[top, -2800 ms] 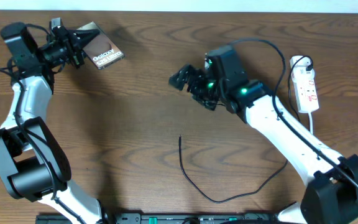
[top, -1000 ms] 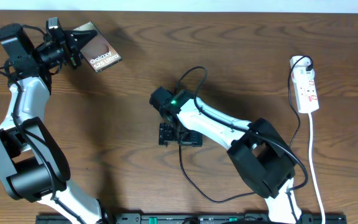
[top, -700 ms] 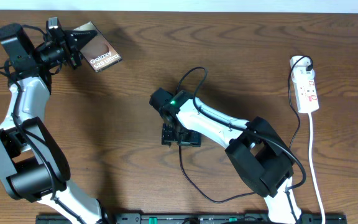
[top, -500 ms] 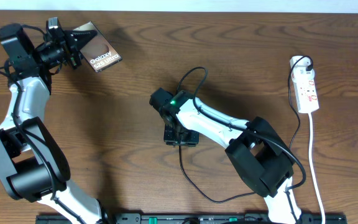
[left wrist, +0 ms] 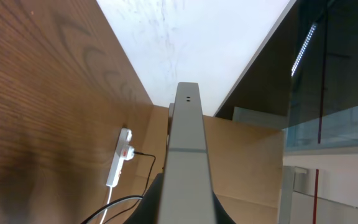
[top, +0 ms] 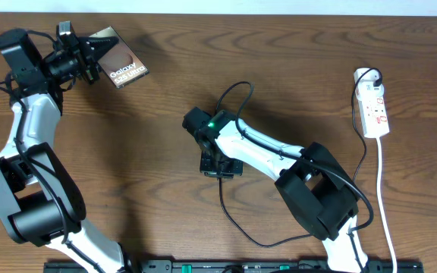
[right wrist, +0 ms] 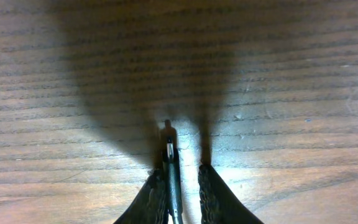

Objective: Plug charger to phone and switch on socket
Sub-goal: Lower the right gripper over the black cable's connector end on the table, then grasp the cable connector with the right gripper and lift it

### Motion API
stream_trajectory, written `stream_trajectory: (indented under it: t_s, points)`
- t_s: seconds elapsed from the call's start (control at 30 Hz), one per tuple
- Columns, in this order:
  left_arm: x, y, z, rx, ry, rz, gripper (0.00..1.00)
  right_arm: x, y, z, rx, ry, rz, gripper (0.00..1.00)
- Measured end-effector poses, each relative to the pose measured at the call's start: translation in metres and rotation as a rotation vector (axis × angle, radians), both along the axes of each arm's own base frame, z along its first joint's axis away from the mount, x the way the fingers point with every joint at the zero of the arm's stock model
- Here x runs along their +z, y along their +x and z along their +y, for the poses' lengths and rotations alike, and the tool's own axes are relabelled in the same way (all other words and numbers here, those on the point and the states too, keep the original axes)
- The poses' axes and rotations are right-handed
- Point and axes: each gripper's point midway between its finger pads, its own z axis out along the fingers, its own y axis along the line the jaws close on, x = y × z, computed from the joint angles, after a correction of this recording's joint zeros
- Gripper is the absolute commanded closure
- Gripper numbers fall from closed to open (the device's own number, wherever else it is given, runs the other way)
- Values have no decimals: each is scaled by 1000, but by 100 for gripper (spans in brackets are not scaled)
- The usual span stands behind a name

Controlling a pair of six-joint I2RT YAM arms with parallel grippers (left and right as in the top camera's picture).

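Left tool [top: 89, 61]: clamping the phone [top: 121, 64] by 1 end at the far-left corner of the counter [top: 165, 106]. It is holding the phone tilted, and seemingly raised, judging by the shadow.
Phone's free end: showing edge-on in the left wrist view and pointing across toward the socket [top: 374, 110]. It is probably being presented so that the port faces an incoming plug.
Right tool [top: 220, 168]: standing at mid-counter over the free end of the charger [top: 237, 227].
Fingers [right wrist: 157, 186]: standing narrowly apart. The plug tip [right wrist: 169, 155] is lying along 1 of them, with a gap showing to the other, so it is not clamped yet.
Plug tip's heading: pointing straight out ahead of the fingers, which suits leading it into the port.
Charger's cable: lying slack in a curve toward the near edge, giving enough play for a carry to the left.
Socket: lying at the far right, well apart from both tools. The switch is waiting until last.
Step in hand: securing the plug tip.
Risk: the thin tip twisting or slipping as the fingers meet it.
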Motion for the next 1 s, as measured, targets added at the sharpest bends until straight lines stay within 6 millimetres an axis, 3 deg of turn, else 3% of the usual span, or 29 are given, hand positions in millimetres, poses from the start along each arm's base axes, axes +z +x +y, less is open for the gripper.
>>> stream_trajectory:
  t_s: [0.2,0.37,0.77,0.9,1.0]
  points:
    - [0,0,0,0,0,0,93,0,0,0,0,0,0,89]
    - [0,0,0,0,0,0,92,0,0,0,-2,-2,2,99]
    - [0,0,0,0,0,0,93,1,0,0,4,8,9,99]
    - [0,0,0,0,0,0,92,8,4,11,75,111,52,99]
    - [0,0,0,0,2,-2,93,23,18,23,159,264,73,99]
